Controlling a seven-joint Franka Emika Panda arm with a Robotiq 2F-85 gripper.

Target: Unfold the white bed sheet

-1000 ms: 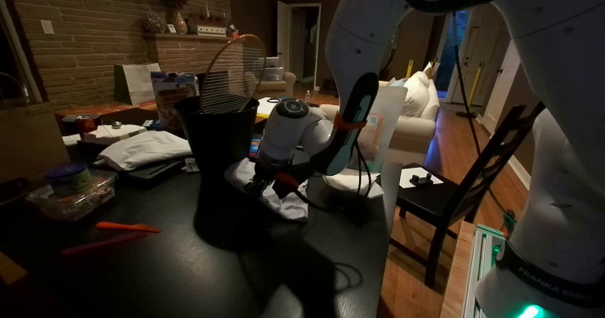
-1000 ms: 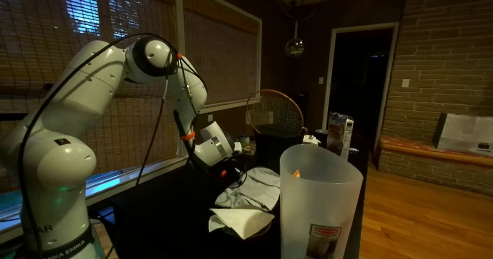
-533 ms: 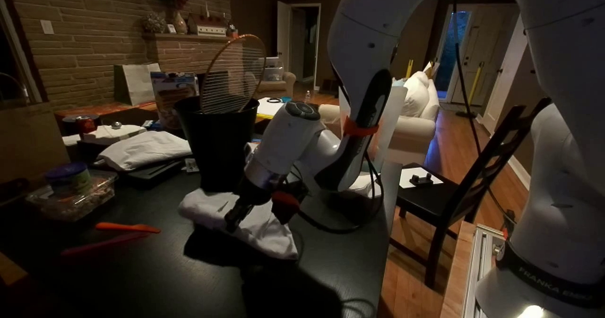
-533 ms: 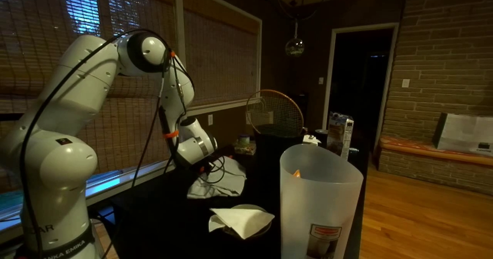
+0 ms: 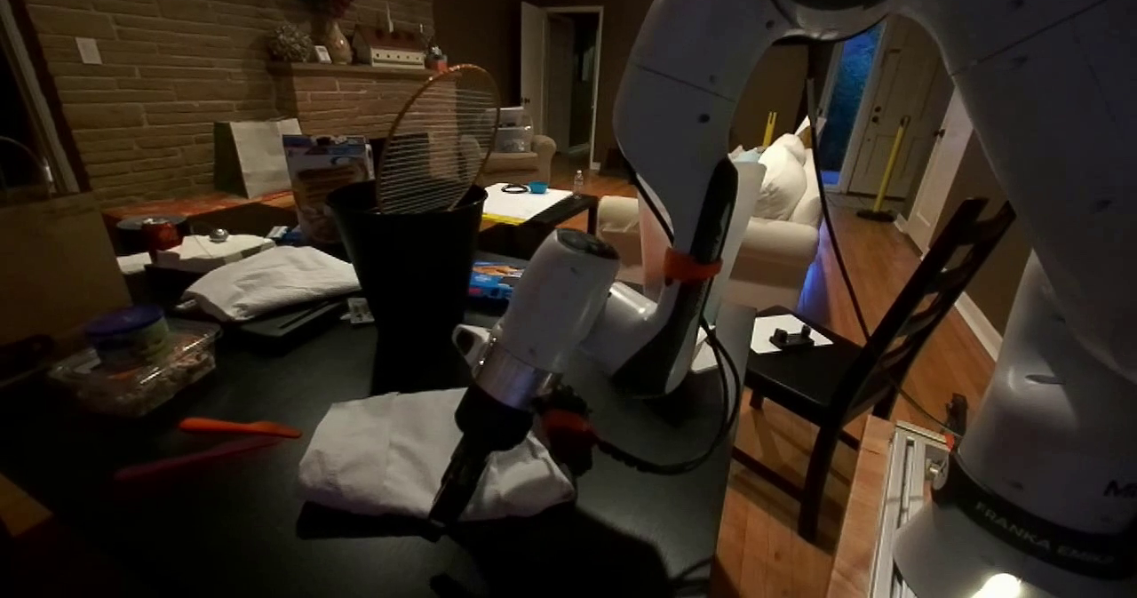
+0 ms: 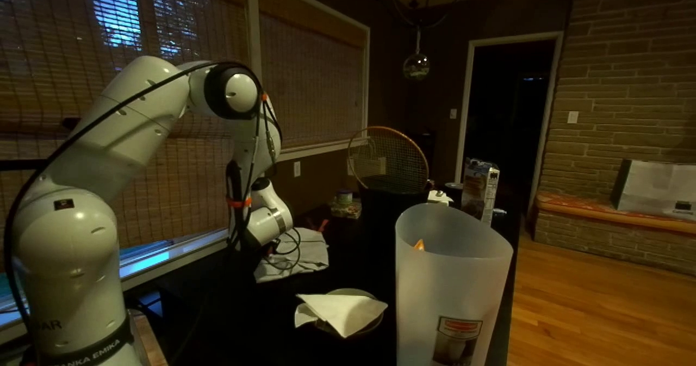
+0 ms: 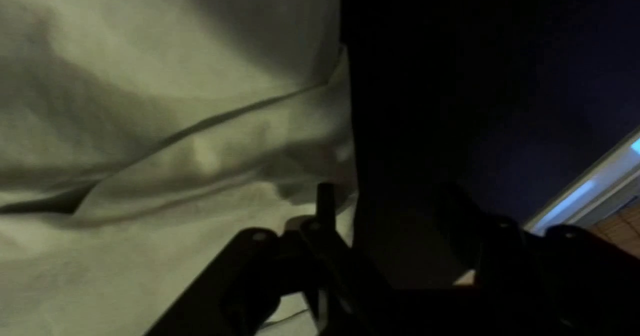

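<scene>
Currently, far left in an exterior view, you have a purple-lidded tub [image 5: 131,340] atop a transparent box [image 5: 133,391], contents too dim to name. Next, a black bin [image 5: 377,265] holds a tilted racket [image 5: 435,149]; in front of it, the white bed sheet [image 5: 373,456] lies rumpled. In the wrist view your gripper [image 7: 386,192] has jaws well apart across the sheet's edge, gripping nothing. Rightward, black table [image 5: 679,509] gives you room to its edge.

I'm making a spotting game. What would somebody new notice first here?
Probably the big white robot arm, arching over the dark table in both exterior views. Next might be the racket poking up from the black bin on that table. Then comes the white bed sheet lying nearby, the open gripper at its edge.
</scene>
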